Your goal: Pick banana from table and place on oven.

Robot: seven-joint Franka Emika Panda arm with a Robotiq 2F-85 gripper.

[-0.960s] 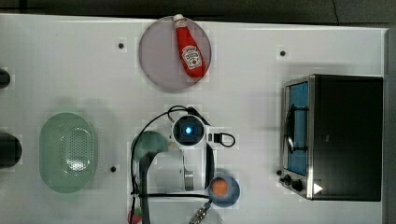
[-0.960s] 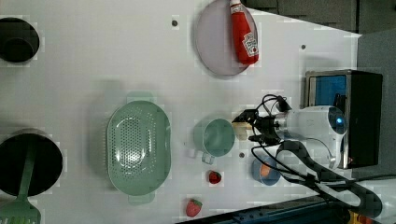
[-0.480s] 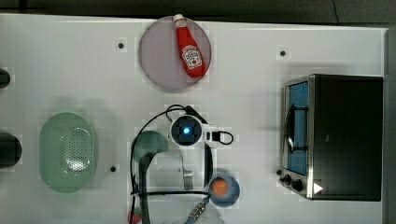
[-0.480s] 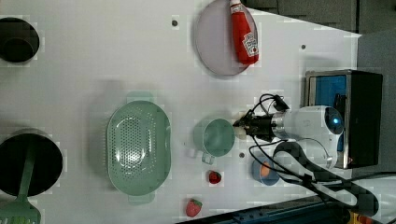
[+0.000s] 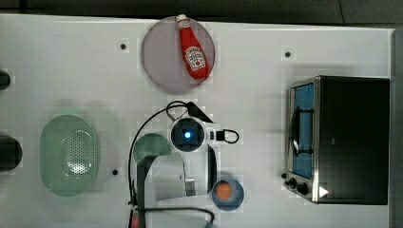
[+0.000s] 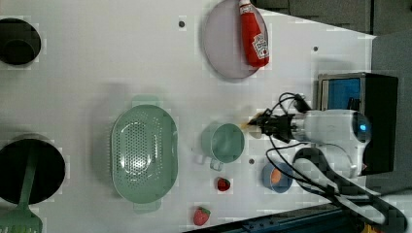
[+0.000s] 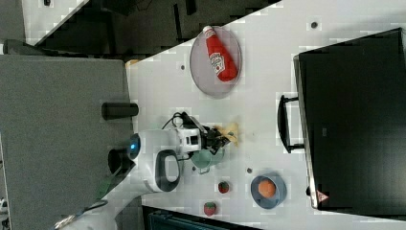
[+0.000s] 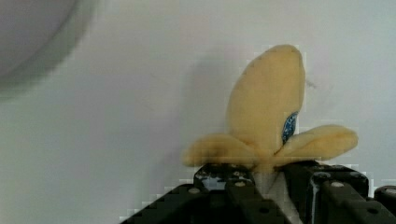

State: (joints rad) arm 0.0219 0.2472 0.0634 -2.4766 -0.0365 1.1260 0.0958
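A yellow plush banana [image 8: 266, 116] with peeled-back flaps is held up above the white table [image 5: 71, 61]. My gripper [image 8: 268, 175] is shut on its lower end, and its black fingers [image 8: 233, 186] press in from both sides. The left view has the banana [image 6: 252, 124] at the gripper [image 6: 262, 125] tip, just beside a green mug [image 6: 223, 142]. The right view shows the banana [image 7: 230, 132] poking out past the gripper [image 7: 218, 139]. In the top view my wrist [image 5: 187, 135] covers it. The oven [image 5: 351, 137] stands at the top view's right, black top bare, glass door shut.
A ketchup bottle [image 5: 192, 47] lies on a grey plate [image 5: 161, 61] beyond my wrist. A blue bowl [image 5: 228, 192] with an orange thing sits near the arm's base. A green colander [image 5: 69, 154] is at the top view's left. Two strawberries [image 6: 223, 184] lie near the mug.
The fingers have closed on the banana. My wrist has shifted slightly toward the plate in the top view.
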